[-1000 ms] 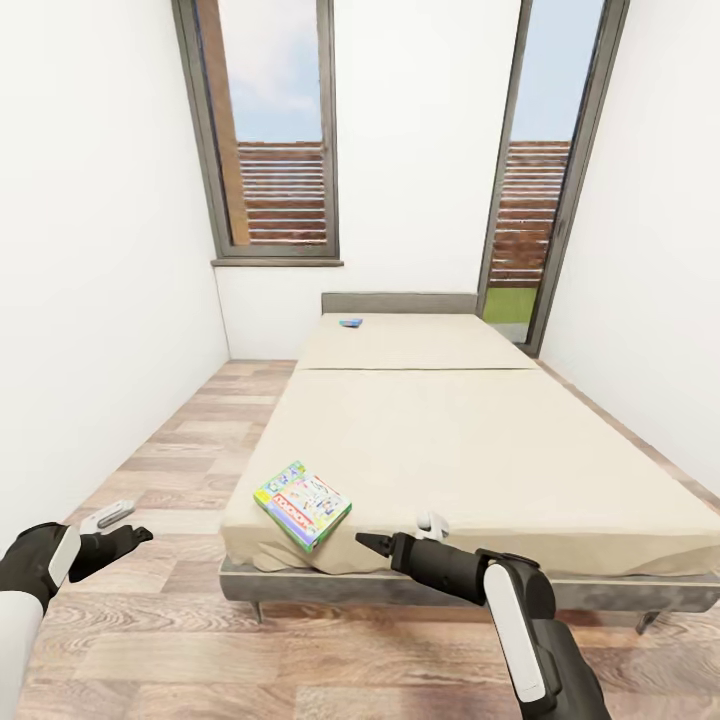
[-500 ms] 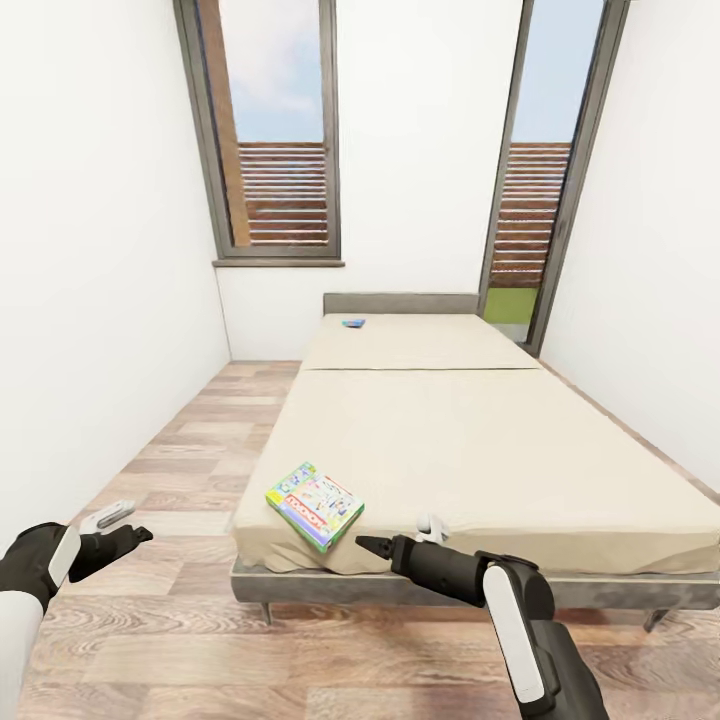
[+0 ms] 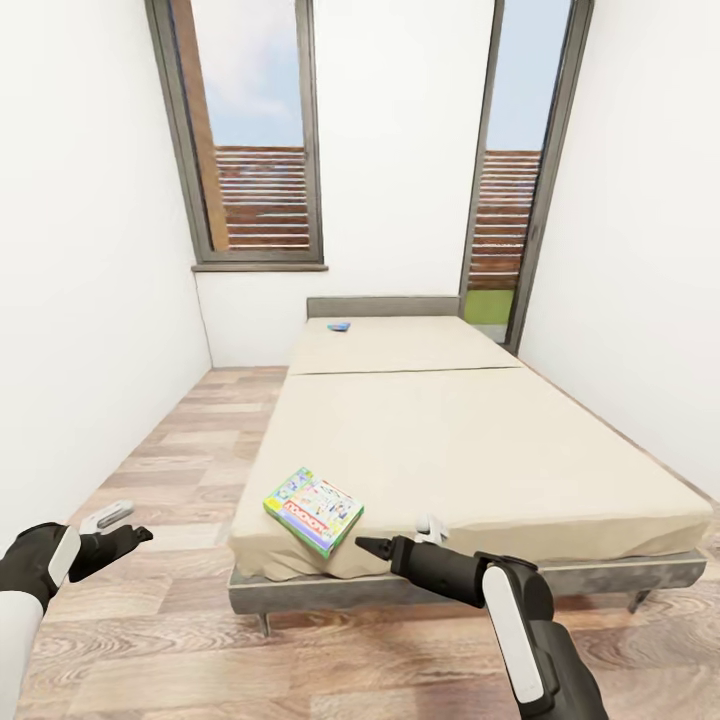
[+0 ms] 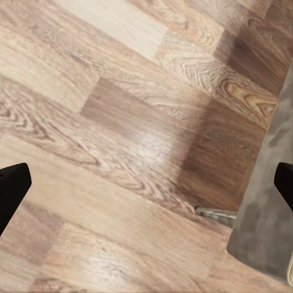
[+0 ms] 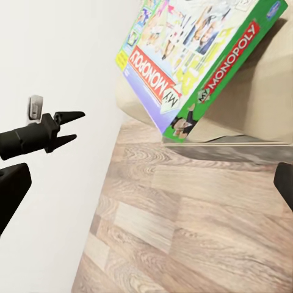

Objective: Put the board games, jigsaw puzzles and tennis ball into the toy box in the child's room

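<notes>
Presently on view, a narrow child's room with a wood-plank floor (image 3: 130, 480).

- Bed (image 3: 470, 440): beige cover, grey frame, set lengthwise toward the far wall between two tall windows (image 3: 245, 135).
- Board game, Monopoly box (image 3: 313, 511): lies flat at the bed's near left corner, close to the edge. The right wrist view shows it (image 5: 195, 58) overhanging the cover's edge slightly.
- Second board game (image 3: 340, 326): small and blue, rests at the far end of the bed near the headboard; details too small to tell.
- Left gripper (image 3: 115, 530): hangs over the floor left of the bed, empty; its wrist view shows the fingers spread wide.
- Right gripper (image 3: 395, 540): hangs just in front of the bed's near edge, beside the Monopoly box, empty, fingers likewise wide apart.
</notes>
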`<state>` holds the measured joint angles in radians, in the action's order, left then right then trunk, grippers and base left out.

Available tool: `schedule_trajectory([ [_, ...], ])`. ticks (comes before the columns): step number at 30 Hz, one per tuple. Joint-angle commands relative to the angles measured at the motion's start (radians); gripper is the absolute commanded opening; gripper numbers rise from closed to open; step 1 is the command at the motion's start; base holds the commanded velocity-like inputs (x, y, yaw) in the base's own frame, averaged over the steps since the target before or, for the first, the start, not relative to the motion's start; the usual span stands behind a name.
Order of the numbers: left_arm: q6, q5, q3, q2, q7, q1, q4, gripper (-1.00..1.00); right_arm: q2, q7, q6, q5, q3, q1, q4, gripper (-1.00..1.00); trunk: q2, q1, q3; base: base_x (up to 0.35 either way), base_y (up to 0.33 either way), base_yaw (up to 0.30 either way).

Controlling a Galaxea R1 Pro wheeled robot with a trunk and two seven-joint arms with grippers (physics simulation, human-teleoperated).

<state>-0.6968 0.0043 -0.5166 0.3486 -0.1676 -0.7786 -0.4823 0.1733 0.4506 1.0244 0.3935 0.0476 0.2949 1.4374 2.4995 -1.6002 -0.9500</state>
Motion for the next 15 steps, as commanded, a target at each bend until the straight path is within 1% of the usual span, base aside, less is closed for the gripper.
schedule_trajectory([
  [1,-0.006,0.0,-0.005,0.0,-0.004,-0.001,-0.001,1.0,0.001,0.01,0.005,-0.008,0.003,0.001,0.0,1.0,0.0,0.0,-0.001,0.0,0.028,-0.036],
  [15,-0.006,0.0,-0.006,0.0,-0.004,-0.001,-0.001,1.0,0.001,0.01,0.002,-0.008,0.006,0.001,-0.022,1.0,0.0,0.0,-0.001,0.0,0.005,-0.004],
])
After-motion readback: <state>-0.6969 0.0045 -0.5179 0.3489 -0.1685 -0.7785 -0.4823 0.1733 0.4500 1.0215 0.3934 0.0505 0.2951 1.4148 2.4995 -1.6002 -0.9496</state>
